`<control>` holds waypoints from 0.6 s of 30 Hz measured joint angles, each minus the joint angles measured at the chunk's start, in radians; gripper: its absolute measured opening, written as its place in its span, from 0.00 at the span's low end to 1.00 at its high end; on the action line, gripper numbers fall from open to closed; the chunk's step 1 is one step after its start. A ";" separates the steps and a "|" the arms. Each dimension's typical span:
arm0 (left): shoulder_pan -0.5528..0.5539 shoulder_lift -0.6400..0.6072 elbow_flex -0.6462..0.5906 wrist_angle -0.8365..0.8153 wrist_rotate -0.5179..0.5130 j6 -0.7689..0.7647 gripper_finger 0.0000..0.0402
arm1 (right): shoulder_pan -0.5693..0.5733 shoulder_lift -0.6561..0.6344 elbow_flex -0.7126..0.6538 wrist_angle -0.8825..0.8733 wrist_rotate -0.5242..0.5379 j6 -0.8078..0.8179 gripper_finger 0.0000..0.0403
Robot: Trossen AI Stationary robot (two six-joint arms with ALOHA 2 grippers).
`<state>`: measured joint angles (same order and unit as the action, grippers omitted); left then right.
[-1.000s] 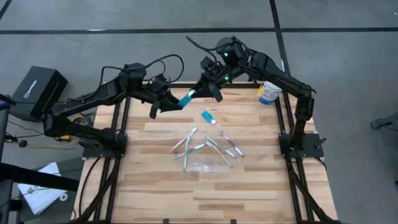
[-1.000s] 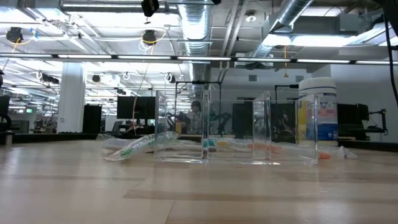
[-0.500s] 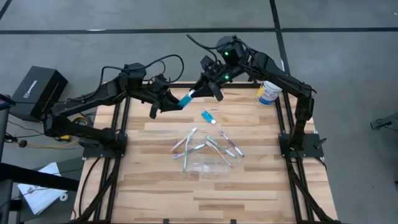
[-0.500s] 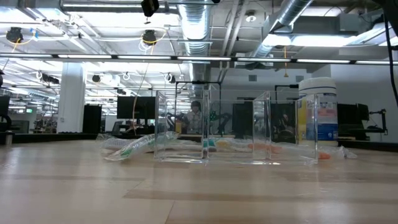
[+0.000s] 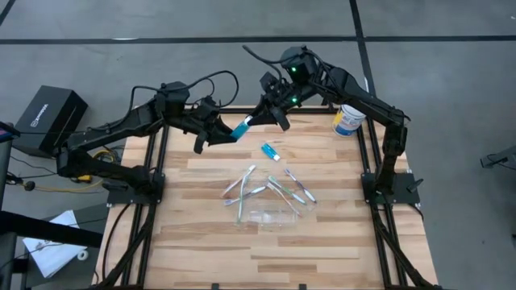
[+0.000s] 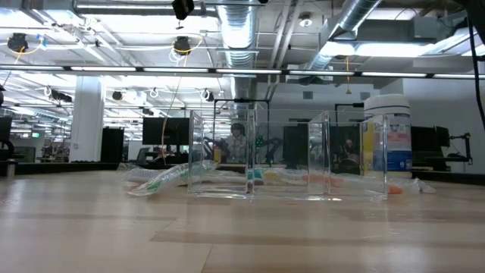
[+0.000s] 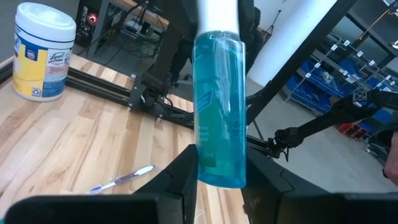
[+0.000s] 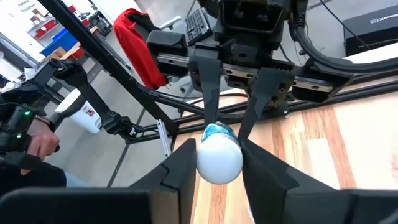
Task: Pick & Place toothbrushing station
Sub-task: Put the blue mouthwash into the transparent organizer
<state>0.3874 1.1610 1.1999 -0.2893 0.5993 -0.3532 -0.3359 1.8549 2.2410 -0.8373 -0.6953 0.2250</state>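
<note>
- The left tool [image 5: 228, 133] is clamped on the flat tail end of a translucent teal toothpaste tube with a white round cap [image 5: 243, 126], held in the air above the far edge of the pale wooden desk [image 5: 201, 242].
- The right tool [image 5: 269, 113] has its two dark fingers [image 8: 186, 165] pressed on either side of that tube's white cap, so both tools hold the one tube between them; in the left wrist view the tube [image 7: 219, 112] stands up from between the left tool's fingers [image 7: 181, 180].
- A second small teal-and-white toothpaste tube [image 5: 271, 151] lies flat on the desk, near the held tube and toward the desk's middle.
- Farther in from the held tube, several thin pale toothbrushes with green and pink accents [image 5: 270, 187] lie scattered, crossing one another around the desk's middle.
- A small clear plastic container [image 5: 272, 216] stands just beyond the toothbrushes, on their side away from the held tube; in the low view its clear walls [image 6: 258, 155] stand upright with toothbrushes behind them.
- A large white tub with a blue-and-yellow label [image 5: 348, 119] stands at the far right corner of the desk, well apart from the held tube.
- The near half of the desk, beyond the container from the held tube, is bare wood out to the black frame rails [image 5: 153, 161] along its edges.
</note>
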 joint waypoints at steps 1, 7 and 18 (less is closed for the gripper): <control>0.000 0.000 0.000 0.000 0.000 -0.002 0.21 | 0.000 0.000 0.000 0.000 0.001 0.004 0.24; 0.000 0.000 0.000 0.000 0.000 -0.002 0.21 | 0.000 0.000 0.000 0.000 0.002 0.008 0.21; 0.042 -0.007 0.000 0.007 -0.033 0.083 0.37 | -0.002 0.000 0.000 0.002 0.007 0.016 0.21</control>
<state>0.4298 1.1542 1.1995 -0.2819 0.5665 -0.2700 -0.3382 1.8549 2.2410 -0.8348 -0.6881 0.2405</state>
